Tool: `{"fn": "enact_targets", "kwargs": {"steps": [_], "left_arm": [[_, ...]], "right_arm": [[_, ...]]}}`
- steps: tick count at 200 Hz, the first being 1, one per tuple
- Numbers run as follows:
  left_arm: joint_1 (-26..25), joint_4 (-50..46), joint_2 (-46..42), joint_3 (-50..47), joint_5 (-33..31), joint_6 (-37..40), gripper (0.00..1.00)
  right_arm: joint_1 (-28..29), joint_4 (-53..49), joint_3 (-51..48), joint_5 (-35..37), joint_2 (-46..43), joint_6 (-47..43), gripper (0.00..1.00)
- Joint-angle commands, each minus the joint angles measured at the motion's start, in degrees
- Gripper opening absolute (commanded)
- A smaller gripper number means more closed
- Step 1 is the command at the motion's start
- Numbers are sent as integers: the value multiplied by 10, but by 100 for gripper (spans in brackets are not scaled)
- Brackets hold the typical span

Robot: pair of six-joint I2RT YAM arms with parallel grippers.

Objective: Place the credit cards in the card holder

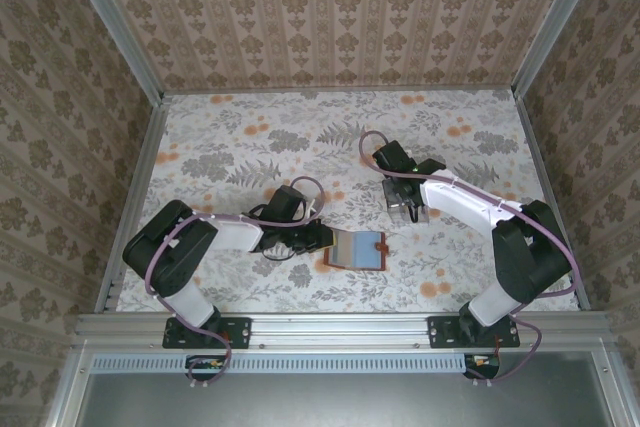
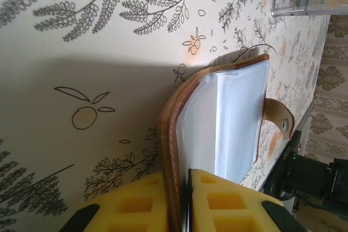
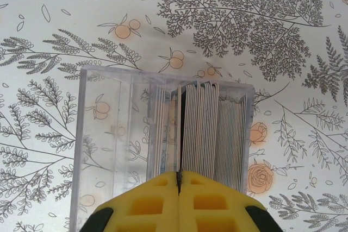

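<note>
Holder (image 1: 357, 250): flat, rectangular, reddish-brown leather with stitched edges, lying open on the floral-printed table (image 1: 250, 127). The left wrist view shows glossy clear plastic sleeves inside the holder (image 2: 228, 118) and a rounded tan strap with a metal snap at its far edge.

Left gripper (image 1: 322, 244): at the holder's left edge. Its yellow ribbed fingers (image 2: 217, 194) are partly open around the leather cover, which passes between them as a thin curved band.

Box (image 3: 98, 134): clear, hard-walled and rectangular, standing on the table beyond the holder and to its right, only a small gap from it.

Cards (image 3: 204, 129): thin and rigid, standing on edge in a tight row inside the box, pale edges upward.

Right gripper (image 1: 405, 209): directly over the box, likewise beyond and right of the holder. In the right wrist view the right gripper (image 3: 178, 176) has its yellow fingers closed flush, pinching the upper edge of one card (image 3: 179, 129) near the middle of the row.
</note>
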Motion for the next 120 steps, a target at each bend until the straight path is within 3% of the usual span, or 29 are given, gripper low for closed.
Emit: {"fn": "enact_targets", "kwargs": {"steps": [1,16,28,49,81,120], "left_arm": [[-3,-16,7,1,-5,15,15],[-3,-19,12,5,-1,19,18],[-2,-24,12,8,3,20,28],[0,-30,1,9,1,27,34],[5,-52,-21,15,3,39,52],[14,-93,-46,18,2,71,54]], "right_arm": [[-4,-26,15,-12,-13,-5,2],[-5,-12,7,-39,-21,-7,1],[-8,1,0,-71,-32,-5,1],[-12,20,-6,-115,-60,2,0],[-12,67,-38,-152,-103,21,0],[-12,79,-76,-201,-191,37,0]]}}
